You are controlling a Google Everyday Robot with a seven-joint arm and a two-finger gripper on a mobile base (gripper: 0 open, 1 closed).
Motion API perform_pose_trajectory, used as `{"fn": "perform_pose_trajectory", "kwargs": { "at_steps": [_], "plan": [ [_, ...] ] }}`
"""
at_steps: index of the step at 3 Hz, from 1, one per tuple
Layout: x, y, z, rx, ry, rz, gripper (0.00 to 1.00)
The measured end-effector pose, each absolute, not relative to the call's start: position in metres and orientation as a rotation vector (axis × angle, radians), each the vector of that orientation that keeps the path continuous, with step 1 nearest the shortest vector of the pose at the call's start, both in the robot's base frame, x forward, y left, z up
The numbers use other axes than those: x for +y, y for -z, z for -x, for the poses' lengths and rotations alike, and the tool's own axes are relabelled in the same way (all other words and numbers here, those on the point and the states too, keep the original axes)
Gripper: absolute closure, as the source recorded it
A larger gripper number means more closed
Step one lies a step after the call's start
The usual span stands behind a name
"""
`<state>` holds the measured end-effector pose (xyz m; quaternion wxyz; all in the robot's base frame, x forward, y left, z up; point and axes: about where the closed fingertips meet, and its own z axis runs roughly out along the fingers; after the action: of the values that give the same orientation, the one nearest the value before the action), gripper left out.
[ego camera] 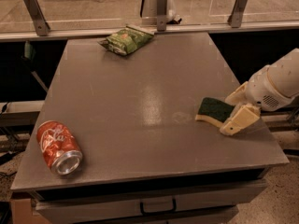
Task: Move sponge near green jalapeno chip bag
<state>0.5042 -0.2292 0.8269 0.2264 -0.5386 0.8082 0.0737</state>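
The sponge (pixel 213 110), dark green on top with a pale yellow layer below, lies flat on the grey table (pixel 140 101) near its right edge. My gripper (pixel 236 108) reaches in from the right at table height. Its cream fingers (pixel 240 120) stand apart on either side of the sponge's right end, open. I cannot tell whether they touch it. The green jalapeno chip bag (pixel 127 40) lies at the far edge of the table, left of centre, well away from the sponge.
A red soda can (pixel 59 147) lies on its side at the front left of the table. A rail with metal posts (pixel 161 6) runs along the far edge behind the bag. The table's right edge is just under my arm.
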Motion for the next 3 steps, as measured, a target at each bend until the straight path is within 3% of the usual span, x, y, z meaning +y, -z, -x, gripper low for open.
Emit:
{"fn": "perform_pose_trajectory", "kwargs": {
  "at_steps": [2, 3],
  "plan": [
    [-0.224, -0.865, -0.511, 2.157, -0.19, 1.465, 0.89],
    [-0.236, -0.918, -0.518, 2.069, -0.112, 1.429, 1.0]
  ]
}}
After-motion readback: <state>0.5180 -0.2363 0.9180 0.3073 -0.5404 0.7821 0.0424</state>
